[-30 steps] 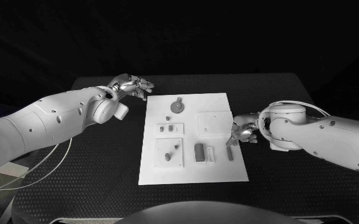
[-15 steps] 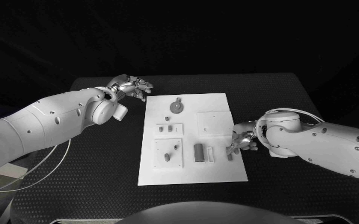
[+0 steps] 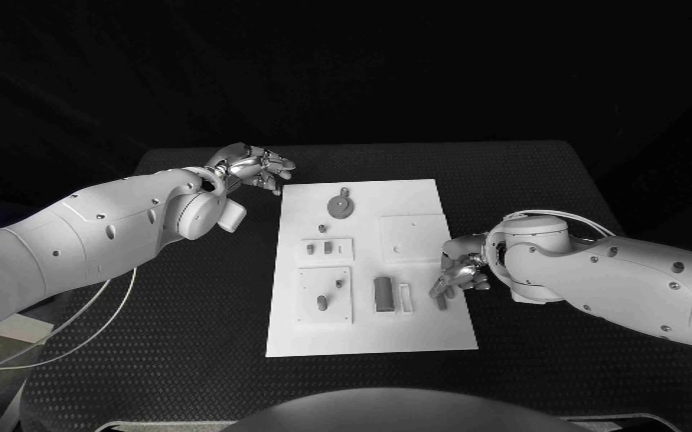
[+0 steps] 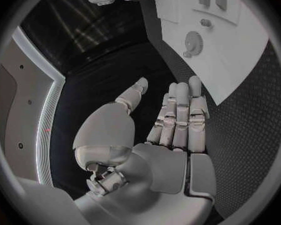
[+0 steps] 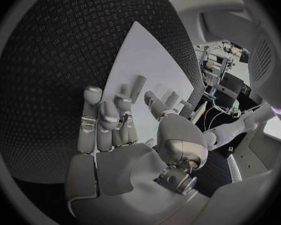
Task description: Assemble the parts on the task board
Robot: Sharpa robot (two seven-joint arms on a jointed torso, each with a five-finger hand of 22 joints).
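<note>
Hands flanked the board (image 3: 372, 262) on the worktop (image 3: 173, 312).
Right hand (image 3: 459, 274) hovered at the board's right edge, fingers loosely apart and holding nothing, fingertips just over a small part (image 3: 441, 296). Left hand (image 3: 254, 167) sat off the board's far left corner, fingers apart, empty.
</note>
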